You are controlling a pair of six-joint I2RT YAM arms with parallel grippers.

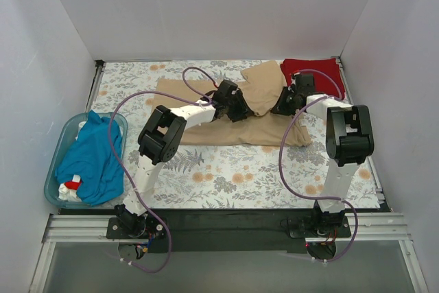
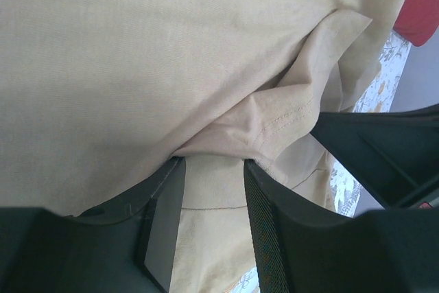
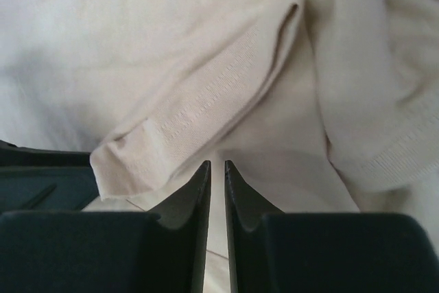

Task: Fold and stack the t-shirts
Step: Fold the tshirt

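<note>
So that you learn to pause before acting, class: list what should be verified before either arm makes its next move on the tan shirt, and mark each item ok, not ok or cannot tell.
1. Tan t-shirt lying flat: not ok; a sleeve is folded over and rumpled near its far right.
2. Left pincer open over the shirt: ok.
3. Right pincer gripping cloth: cannot tell; its fingers stand almost together.
4. Red t-shirt folded at the far right corner: ok.
5. Teal t-shirt out of the tub: not ok; it lies bunched inside.
</note>
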